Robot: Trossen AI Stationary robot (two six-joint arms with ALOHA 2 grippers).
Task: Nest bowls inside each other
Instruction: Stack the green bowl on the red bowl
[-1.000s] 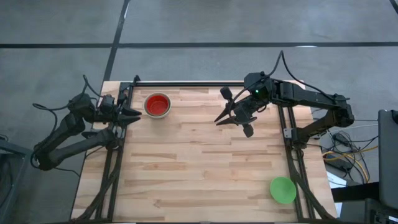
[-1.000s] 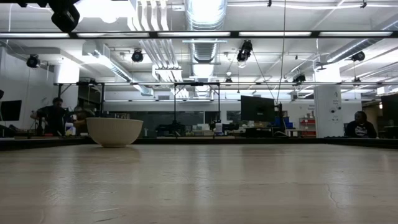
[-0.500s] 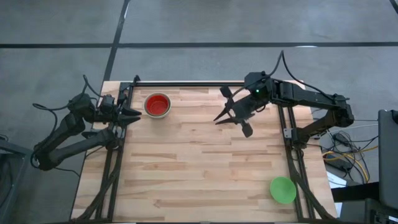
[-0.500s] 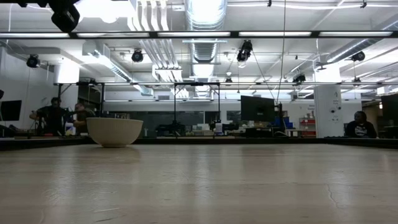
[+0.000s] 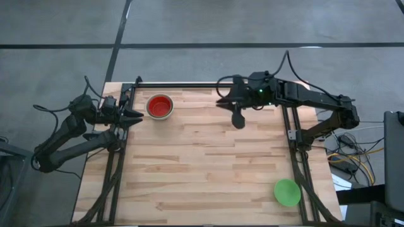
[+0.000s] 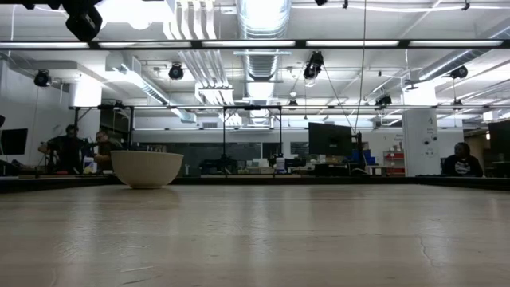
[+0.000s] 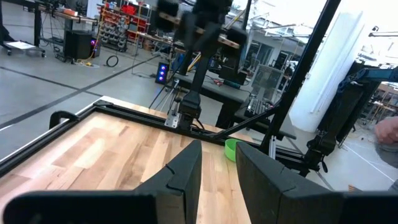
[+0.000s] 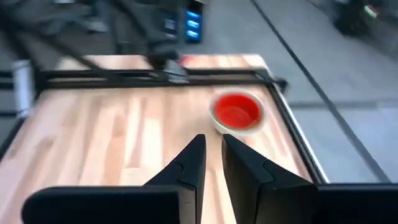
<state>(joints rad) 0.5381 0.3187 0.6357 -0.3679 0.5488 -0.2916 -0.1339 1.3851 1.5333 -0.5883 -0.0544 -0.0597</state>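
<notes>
Since a moment ago the right gripper (image 5: 235,111) has swung toward the far edge of the table (image 5: 202,170), turning to face the bowls. Its fingers are close together with only a thin gap, and nothing is between them. The left gripper (image 5: 134,115) has not moved. It waits at the left edge of the table, right beside the stack, its fingers a little apart and holding nothing.

Near the far left corner sits the whitish-grey bowl (image 5: 160,106) with the red bowl (image 5: 159,104) tucked inside it. Whether more bowls hide in that stack I cannot tell. One green bowl (image 5: 287,192) sits alone, well apart, at the near right corner, inside the arm's frame.

These bowls look like thin plastic, so they are probably light and stiff, and smooth enough to slip. I think the best place to hold the green bowl is its rim, one finger inside and one outside. A soft squeeze should do. That bowl is not yet in the stack, so the job looks unfinished.
</notes>
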